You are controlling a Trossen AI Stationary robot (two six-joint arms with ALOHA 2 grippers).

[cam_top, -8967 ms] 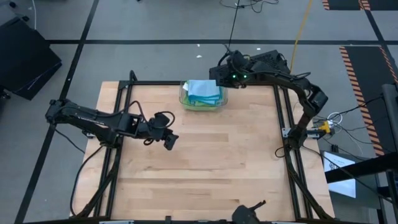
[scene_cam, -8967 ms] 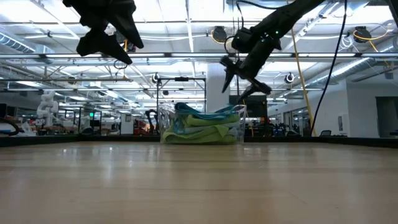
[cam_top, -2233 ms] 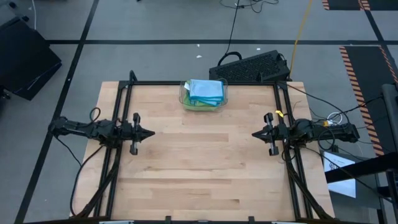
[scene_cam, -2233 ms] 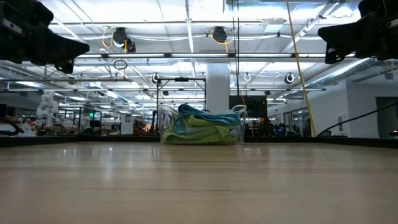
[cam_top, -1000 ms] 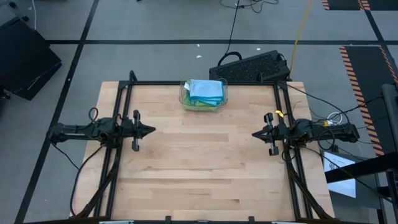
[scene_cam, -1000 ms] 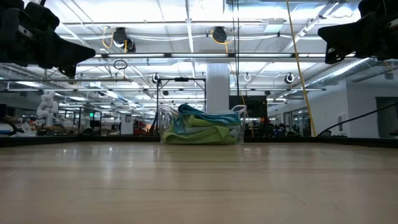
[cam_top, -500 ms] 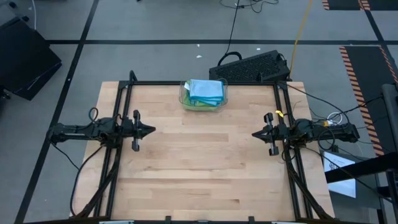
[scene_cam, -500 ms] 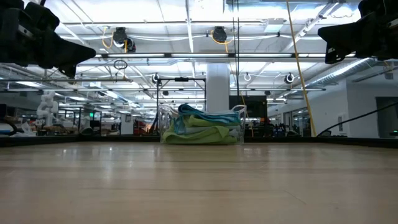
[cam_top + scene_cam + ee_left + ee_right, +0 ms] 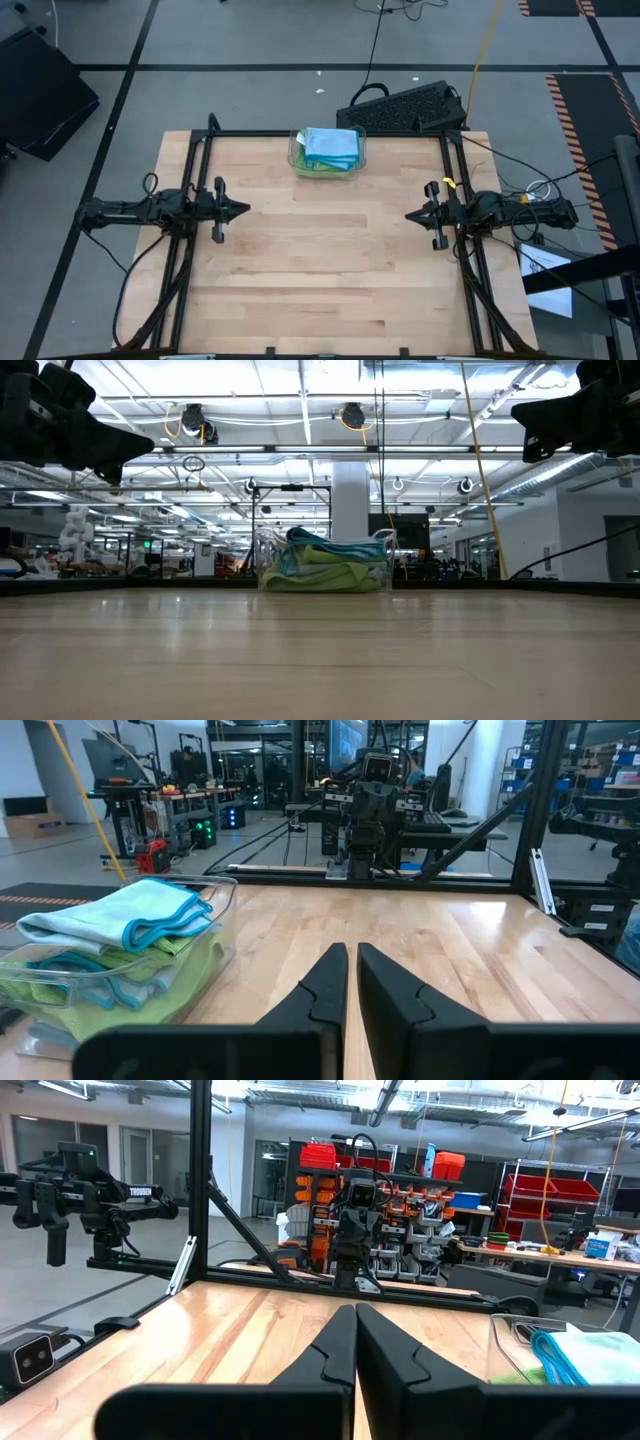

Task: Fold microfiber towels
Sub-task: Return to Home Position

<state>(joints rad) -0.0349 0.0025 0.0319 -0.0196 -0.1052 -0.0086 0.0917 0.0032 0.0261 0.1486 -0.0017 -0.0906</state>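
Left gripper (image 9: pixel 238 210) is hanging over the table's left edge and right gripper (image 9: pixel 412 215) over the right edge. They're pointing inward at each other, well apart, and both are riding high off the wood in the low view. Fingers on both are pressed together, gripping nothing. Towels (image 9: pixel 330 147) are sitting stacked in the bin (image 9: pixel 292 158) at the far middle of the table (image 9: pixel 320 290), blue on top and green under, with the pile poking a bit above the rim. No loose towel is showing on the wood, so I'm reading the folding as done and homing as the only step in hand; the pose is looking close to home already. To finish it well, I'd be making any last joint moves slow and along each arm's own side, with fingers closed so nothing snags and no sweeping toward the bin. Edges to watch: the black frame (image 9: pixel 250 133) is running round the table right under both wrists, and cables (image 9: pixel 535 190) are lying by the right arm's base — those are the snag risks, not the bin. The wood between the grippers is showing nothing but board, so there's plenty of room inward if a correction is needed.
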